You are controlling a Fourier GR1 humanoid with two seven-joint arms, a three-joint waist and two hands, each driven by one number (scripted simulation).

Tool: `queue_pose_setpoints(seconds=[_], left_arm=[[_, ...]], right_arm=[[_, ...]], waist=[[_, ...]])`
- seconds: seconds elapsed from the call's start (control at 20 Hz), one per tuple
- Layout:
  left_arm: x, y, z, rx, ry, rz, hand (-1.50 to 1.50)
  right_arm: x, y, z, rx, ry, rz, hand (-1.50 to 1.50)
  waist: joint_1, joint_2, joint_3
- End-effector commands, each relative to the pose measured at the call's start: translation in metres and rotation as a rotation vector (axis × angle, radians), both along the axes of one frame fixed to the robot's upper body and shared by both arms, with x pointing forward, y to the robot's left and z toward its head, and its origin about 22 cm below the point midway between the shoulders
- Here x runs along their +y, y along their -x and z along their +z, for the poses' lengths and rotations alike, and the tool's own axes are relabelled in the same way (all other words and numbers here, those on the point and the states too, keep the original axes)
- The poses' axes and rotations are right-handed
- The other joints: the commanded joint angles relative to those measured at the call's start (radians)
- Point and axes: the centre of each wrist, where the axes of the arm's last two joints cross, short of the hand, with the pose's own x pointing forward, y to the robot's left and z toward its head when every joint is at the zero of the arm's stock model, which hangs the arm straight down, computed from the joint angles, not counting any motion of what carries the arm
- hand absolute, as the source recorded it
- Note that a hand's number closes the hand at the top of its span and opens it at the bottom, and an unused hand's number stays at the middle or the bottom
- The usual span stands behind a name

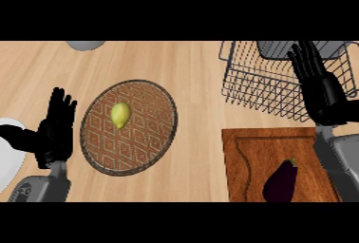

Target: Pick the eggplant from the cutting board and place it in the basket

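A dark purple eggplant point(280, 182) lies on the brown wooden cutting board point(245, 156) at the lower right, its stem end pointing up. A black wire basket point(259, 80) stands beyond the board at the upper right. My right hand point(319, 85) is open, its fingers straight and stretched over the basket's right side, well above the eggplant and apart from it. My left hand point(56, 128) rests open at the left edge, fingers up, holding nothing.
A round woven mat point(147, 142) with a yellow-green lemon point(120, 114) on it lies in the middle. A white plate point(7, 161) shows at the left edge. A grey object point(85, 45) sits at the top left and another grey object point(277, 47) in the basket.
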Motion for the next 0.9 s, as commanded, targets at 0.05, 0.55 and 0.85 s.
queue_pose_setpoints(seconds=[0.05, 0.55, 0.85], left_arm=[[0.004, 0.012, 0.005, -0.033, -0.077, -0.037, 0.00], [-0.029, 0.012, 0.013, -0.111, -0.146, -0.241, 0.00], [-0.025, 0.017, 0.013, -0.104, -0.152, -0.222, 0.00]], right_arm=[[-0.005, 0.018, -0.019, 0.093, -0.012, -0.310, 1.50], [0.025, 0.062, -0.097, 0.279, 0.205, -0.797, -1.50], [-0.031, 0.092, -0.126, 0.384, 0.343, -1.109, -1.50]], waist=[[-0.037, -0.019, -0.030], [-0.030, -0.005, -0.039], [-0.067, 0.002, -0.055]])
